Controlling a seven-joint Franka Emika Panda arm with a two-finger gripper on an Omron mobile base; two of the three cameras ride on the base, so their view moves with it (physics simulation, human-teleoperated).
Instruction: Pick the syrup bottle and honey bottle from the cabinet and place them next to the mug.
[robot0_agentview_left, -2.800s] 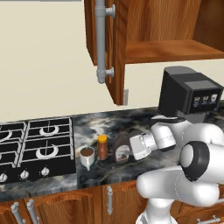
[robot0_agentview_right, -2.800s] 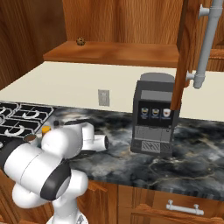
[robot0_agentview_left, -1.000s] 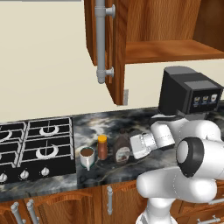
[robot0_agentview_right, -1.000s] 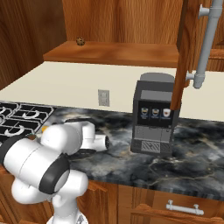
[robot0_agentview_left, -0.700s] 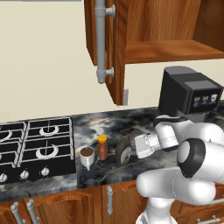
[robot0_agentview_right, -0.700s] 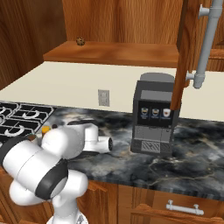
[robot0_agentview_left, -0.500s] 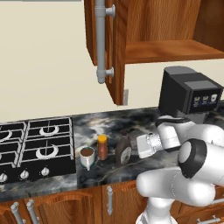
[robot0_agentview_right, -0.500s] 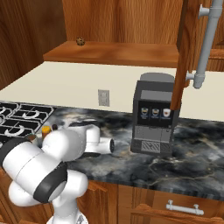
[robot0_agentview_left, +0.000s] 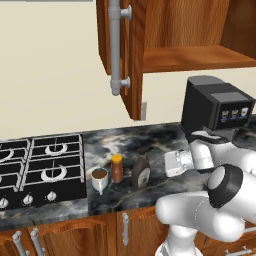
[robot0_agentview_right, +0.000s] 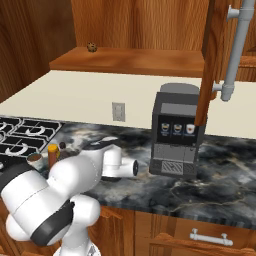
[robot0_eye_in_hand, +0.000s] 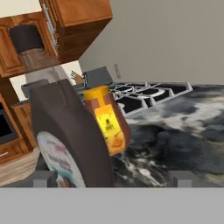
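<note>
End effector (robot0_agentview_left: 169, 164) jaws wide apart, holding nothing. It sits low over the worktop (robot0_agentview_left: 160, 142), just right of the syrup bottle (robot0_agentview_left: 141, 171), with a visible gap between them in the left base view. In the hand view both finger tips (robot0_eye_in_hand: 43, 179) stand well apart at the bottom edge; the syrup bottle (robot0_eye_in_hand: 65, 140) stands close in front, toward the left tip, not clamped.

Three items stand in a row on the dark marbled worktop, just right of the gas hob (robot0_agentview_left: 40, 167):
- mug (robot0_agentview_left: 100, 178) leftmost, brown inside, nearest the hob edge
- honey bottle (robot0_agentview_left: 117, 168) upright just right of the mug, orange cap on top
- syrup bottle upright just right of the honey bottle, white-red label facing front

Whether the three touch one another I can't tell from these views; they are close together.

In the hand view the honey bottle (robot0_eye_in_hand: 108, 120) shows its yellow label, behind and to the right of the syrup bottle.

Wall cabinet (robot0_agentview_left: 195, 40) above, door (robot0_agentview_left: 125, 55) swung open with its long grey bar handle (robot0_agentview_left: 115, 47) showing; the shelf (robot0_agentview_left: 190, 57) is in view. Black coffee machine (robot0_agentview_left: 216, 107) at the back of the worktop, right of the bottles. In the right base view the robot's white arm hides part of the bottle group; the mug, most of the honey bottle and the syrup bottle's dark top peek out left of it.
</note>
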